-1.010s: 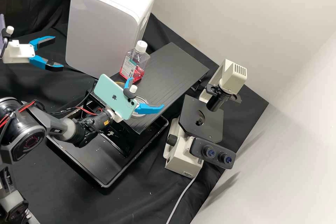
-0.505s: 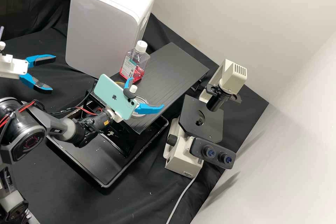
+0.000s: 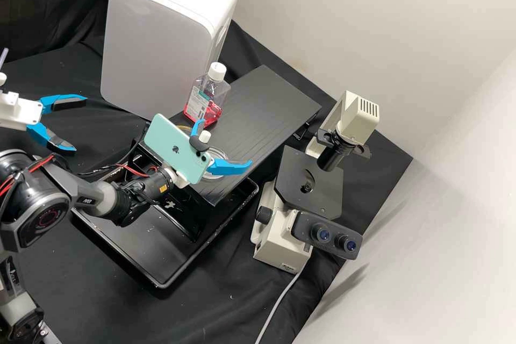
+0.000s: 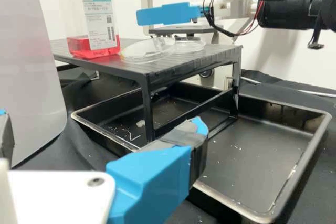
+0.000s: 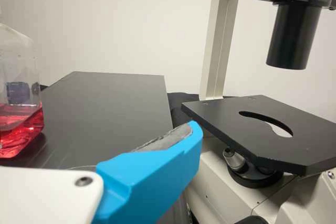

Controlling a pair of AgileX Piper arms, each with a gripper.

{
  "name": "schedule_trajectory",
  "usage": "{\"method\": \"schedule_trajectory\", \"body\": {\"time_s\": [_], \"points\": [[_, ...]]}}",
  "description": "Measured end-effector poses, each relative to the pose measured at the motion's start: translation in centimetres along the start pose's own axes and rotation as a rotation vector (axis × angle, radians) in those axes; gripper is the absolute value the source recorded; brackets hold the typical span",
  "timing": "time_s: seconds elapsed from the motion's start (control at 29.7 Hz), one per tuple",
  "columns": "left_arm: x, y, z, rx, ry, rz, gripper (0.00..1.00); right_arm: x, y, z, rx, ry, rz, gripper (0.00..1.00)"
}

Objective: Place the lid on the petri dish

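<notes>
Right arm (image 3: 97, 196) stretches level over the shelf (image 3: 269, 102); I see right gripper (image 3: 223, 144) fingers spread apart, petri dish (image 3: 216, 152) just beneath them.

No wording can be made out anywhere. The clear square bottle of red liquid (image 4: 93, 19) carries a white paper label with a teal band and rows of print too small to read. The mint-green phone (image 3: 174, 148) clamped at an arm's wrist bears a small dark logo. Tiny white lettering on the dark grey arm link (image 3: 88, 199) is illegible.
</notes>
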Motion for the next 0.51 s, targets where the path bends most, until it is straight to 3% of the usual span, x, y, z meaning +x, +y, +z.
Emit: {"method": "schedule_trajectory", "body": {"time_s": [0.1, 0.34, 0.51], "points": [[0.03, -0.08, 0.08, -0.020, -0.003, -0.003, 1.00, 0.00, 0.00, 0.00, 0.000, 0.000, 0.000, 1.00], [0.05, -0.12, 0.05, -0.027, 0.002, -0.004, 1.00, 0.00, 0.00, 0.00, 0.000, 0.000, 0.000, 1.00], [0.44, -0.93, 0.47, -0.059, 0.003, -0.035, 1.00, 0.00, 0.00, 0.00, 0.000, 0.000, 0.000, 1.00]]}}
